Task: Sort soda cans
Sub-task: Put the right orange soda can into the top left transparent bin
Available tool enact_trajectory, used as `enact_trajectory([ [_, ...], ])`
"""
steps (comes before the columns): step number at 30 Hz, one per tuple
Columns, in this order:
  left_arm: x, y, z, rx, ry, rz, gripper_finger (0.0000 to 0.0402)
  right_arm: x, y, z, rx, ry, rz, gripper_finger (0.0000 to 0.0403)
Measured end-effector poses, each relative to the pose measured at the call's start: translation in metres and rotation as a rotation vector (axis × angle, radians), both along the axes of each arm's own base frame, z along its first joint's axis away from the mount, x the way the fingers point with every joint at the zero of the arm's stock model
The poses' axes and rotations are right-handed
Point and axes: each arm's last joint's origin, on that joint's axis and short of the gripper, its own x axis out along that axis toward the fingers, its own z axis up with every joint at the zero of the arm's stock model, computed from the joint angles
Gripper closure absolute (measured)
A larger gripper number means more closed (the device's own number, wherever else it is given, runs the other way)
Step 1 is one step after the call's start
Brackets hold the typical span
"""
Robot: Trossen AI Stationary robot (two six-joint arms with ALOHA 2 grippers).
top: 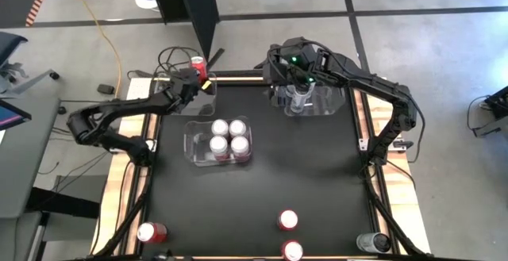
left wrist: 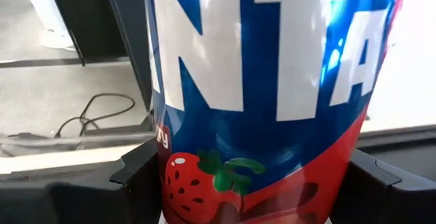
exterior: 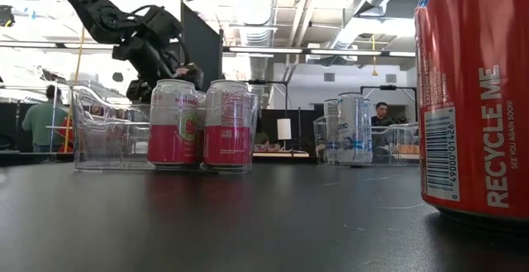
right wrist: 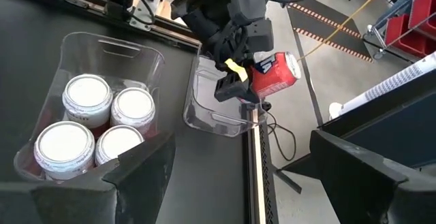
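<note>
On the black table (top: 262, 182), at about eleven o'clock over a clear bin (right wrist: 214, 94), the left gripper (right wrist: 235, 81) clamps a red can (right wrist: 276, 73). It is rigid, slick and probably dents easily, so mid-body suits best. The right gripper (top: 295, 82) hangs open at one o'clock.

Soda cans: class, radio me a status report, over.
Left hand shut on red can above far-left bin. Right hand open over far-right bin. Four pink cans binned. Nothing blocking.

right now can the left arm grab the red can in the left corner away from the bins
Probably not yet: its fingers hold another red can above a clear bin. The way to the corner can looks free.
</note>
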Motion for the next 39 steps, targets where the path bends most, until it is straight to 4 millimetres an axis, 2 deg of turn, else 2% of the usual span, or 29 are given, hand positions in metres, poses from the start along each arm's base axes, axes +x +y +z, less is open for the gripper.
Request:
enact_trajectory([
  [11,0.007,0.008,-0.033,-0.079,0.067,0.063,0.0108,0.0,-0.001,0.0,-0.012,0.004,0.005,0.0049],
  [15,0.009,0.01,-0.038,-0.082,0.067,0.072,0.0108,0.0,-0.001,0.0,-0.014,0.005,0.006,0.0049],
  [27,0.029,0.014,-0.054,-0.125,-0.12,-0.034,0.0108,0.0,-0.001,0.0,-0.01,0.003,0.003,0.0049],
  [33,0.046,0.015,-0.049,-0.119,-0.176,-0.113,0.0108,0.0,-0.001,0.0,-0.009,0.002,0.002,0.0049],
  [39,0.062,0.016,-0.03,-0.074,-0.195,-0.189,0.0108,0.0,-0.001,0.001,-0.011,-0.006,0.002,0.0049],
])
